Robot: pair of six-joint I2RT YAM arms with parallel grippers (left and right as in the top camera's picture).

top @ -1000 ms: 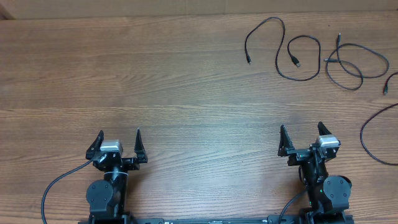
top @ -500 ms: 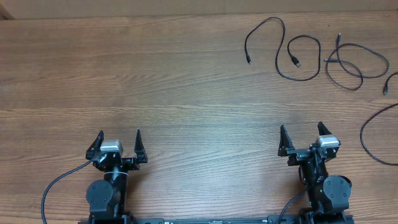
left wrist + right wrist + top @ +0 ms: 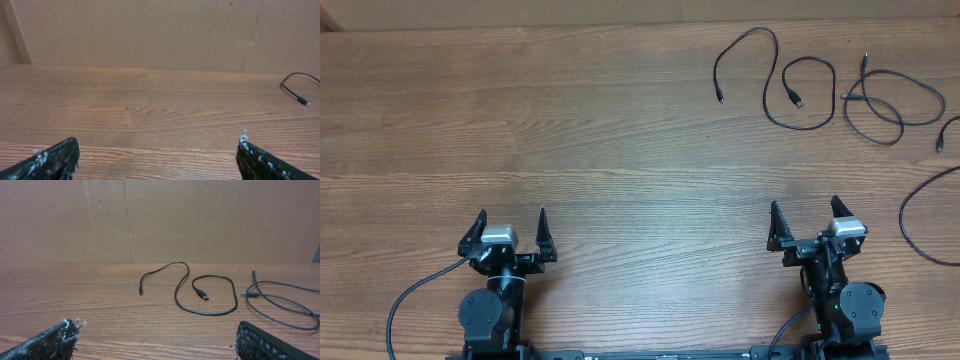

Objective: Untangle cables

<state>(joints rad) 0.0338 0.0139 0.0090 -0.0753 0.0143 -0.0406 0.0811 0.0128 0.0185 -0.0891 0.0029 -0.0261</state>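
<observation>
Thin black cables lie apart at the table's far right. One S-shaped cable curls left of a looped cable, and a third strand runs along the right edge. The tip of one cable shows at the right of the left wrist view. My left gripper rests open and empty near the front edge at the left. At the front right, far short of the cables, my right gripper also stands open with nothing between its fingers.
A brown cardboard wall stands along the table's far edge. The wooden table is bare between the grippers and to the left. Thicker black arm wires trail at the front edge.
</observation>
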